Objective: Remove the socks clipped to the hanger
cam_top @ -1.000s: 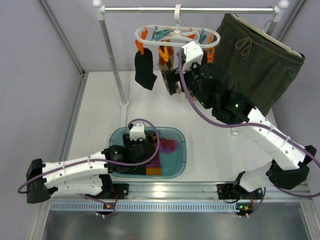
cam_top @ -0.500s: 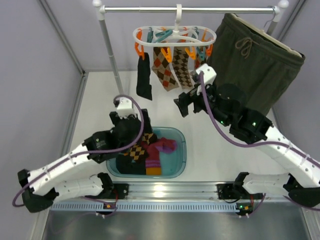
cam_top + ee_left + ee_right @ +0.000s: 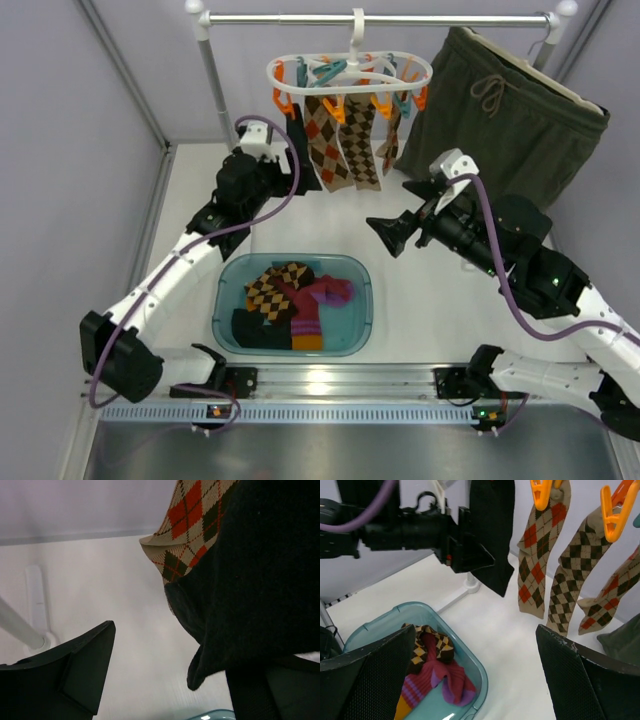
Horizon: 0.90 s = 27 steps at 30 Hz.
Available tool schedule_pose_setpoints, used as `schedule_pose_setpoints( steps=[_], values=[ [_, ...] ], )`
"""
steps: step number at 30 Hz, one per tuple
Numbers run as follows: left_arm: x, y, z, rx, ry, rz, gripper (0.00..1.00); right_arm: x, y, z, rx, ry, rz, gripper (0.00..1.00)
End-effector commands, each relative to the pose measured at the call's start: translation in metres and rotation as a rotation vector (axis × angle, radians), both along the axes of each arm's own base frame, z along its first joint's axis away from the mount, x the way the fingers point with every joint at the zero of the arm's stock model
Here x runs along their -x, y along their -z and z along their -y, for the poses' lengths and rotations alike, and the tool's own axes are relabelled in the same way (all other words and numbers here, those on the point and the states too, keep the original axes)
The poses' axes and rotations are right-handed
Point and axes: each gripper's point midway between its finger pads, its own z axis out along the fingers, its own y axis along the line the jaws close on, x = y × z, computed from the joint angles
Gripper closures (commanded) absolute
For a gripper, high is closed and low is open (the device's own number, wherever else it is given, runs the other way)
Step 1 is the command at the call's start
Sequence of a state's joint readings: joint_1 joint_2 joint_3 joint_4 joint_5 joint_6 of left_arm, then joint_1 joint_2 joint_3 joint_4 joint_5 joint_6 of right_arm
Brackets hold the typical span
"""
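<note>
since the earlier frame the left arm has swung up from the tub to the hanging laundry, and the right arm has drawn back from the hanger toward the near right.

the white table (image 3: 430,300) carries everything. at the far right, olive shorts (image 3: 500,130) hang from the metal rail (image 3: 400,19). a teal tub (image 3: 368,292) sits at the near middle of the table. it holds a loose argyle sock (image 3: 270,290), a purple and pink sock (image 3: 322,295) and a dark one (image 3: 255,328).

the white hanger (image 3: 356,35) hooks over the rail, left of the shorts. the black sock (image 3: 260,580) hangs from its left end. three argyle socks (image 3: 325,140) are clipped just beside it under orange pegs (image 3: 615,507).

the left tool (image 3: 297,160) is up at the black sock with its jaws spread wide. the wrist view shows the sock's lower end hanging between the fingers and lying over the right one, not pinched. the right tool (image 3: 395,210) hovers over the table, below and to the right of the argyle socks. it is fully spread and has hold of nothing.
</note>
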<state>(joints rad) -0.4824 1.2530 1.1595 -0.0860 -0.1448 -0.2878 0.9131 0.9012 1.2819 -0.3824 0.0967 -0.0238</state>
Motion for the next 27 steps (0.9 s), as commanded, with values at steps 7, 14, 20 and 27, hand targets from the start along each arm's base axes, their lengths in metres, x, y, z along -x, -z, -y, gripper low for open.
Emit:
schedule_pose_setpoints(
  steps=[7, 14, 20, 27],
  values=[
    [-0.026, -0.025, 0.035, 0.024, 0.060, 0.181, 1.00, -0.011, -0.053, -0.011, -0.183, 0.023, 0.025, 0.01],
    [0.012, -0.035, 0.063, -0.033, -0.128, 0.264, 1.00, -0.057, -0.090, -0.032, -0.214, 0.161, 0.001, 0.04],
    [0.019, -0.016, 0.071, -0.071, -0.227, 0.225, 1.00, -0.072, -0.122, -0.049, -0.143, 0.166, 0.033, 0.15],
    [0.019, -0.001, 0.089, -0.113, -0.245, 0.204, 1.00, -0.091, -0.122, -0.076, -0.034, 0.169, 0.041, 0.24]
  ],
)
